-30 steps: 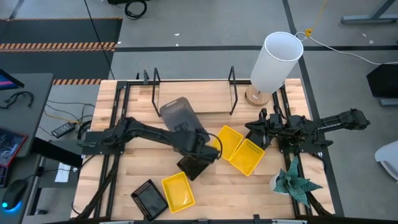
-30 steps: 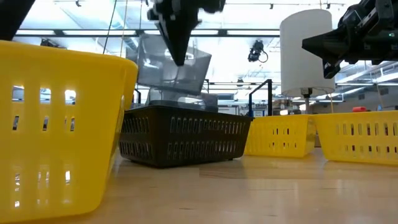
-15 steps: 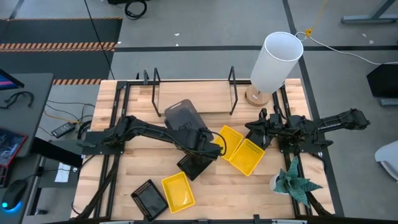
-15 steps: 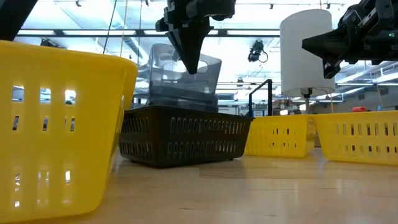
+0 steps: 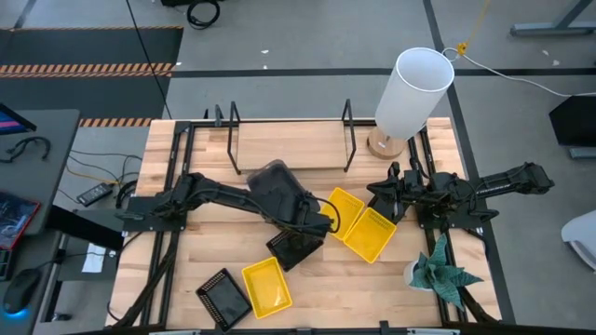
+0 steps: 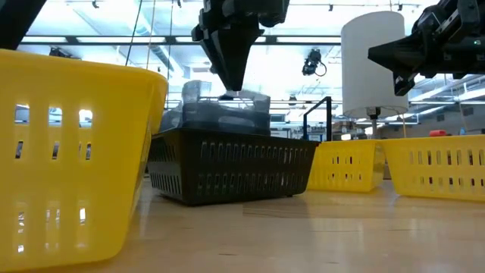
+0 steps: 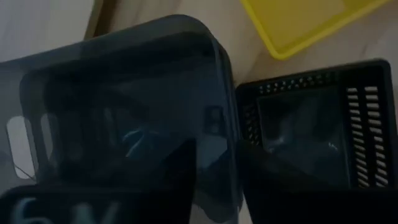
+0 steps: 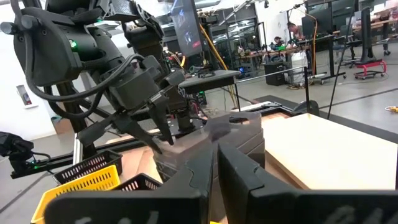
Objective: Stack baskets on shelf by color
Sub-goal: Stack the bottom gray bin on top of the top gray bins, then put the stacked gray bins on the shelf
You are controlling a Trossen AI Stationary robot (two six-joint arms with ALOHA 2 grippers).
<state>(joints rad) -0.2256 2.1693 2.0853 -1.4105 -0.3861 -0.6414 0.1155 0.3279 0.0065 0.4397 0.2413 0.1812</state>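
A translucent dark grey basket (image 5: 272, 182) sits tilted just behind a black mesh basket (image 5: 296, 247) at mid-table. My left gripper (image 5: 291, 207) hangs over the grey basket's rim (image 6: 227, 97), fingers pointing down and parted, one on each side of the wall. Two yellow baskets (image 5: 343, 210) (image 5: 371, 234) lie side by side to the right. A third yellow basket (image 5: 265, 284) and a second black basket (image 5: 223, 298) lie near the front edge. The shelf (image 5: 289, 147) stands at the far edge. My right gripper (image 5: 375, 193) waits shut, in the air, right of the yellow pair. My left gripper comes down from above over the grey basket's rim (image 7: 219, 155), with one finger inside the wall and one outside. Whether either finger touches the wall I cannot tell.
A tall white cylinder (image 5: 414, 88) stands on a round wooden base at the far right corner. A green folded-paper plant (image 5: 440, 272) sits at the near right. The shelf's black wire uprights (image 5: 349, 130) rise at the back. Bare wood lies along the table's left side.
My left gripper has carried the grey basket a little toward the table's right and near edges and has come down. The basket, held up and tilted a second ago, has dropped low behind the black mesh basket.
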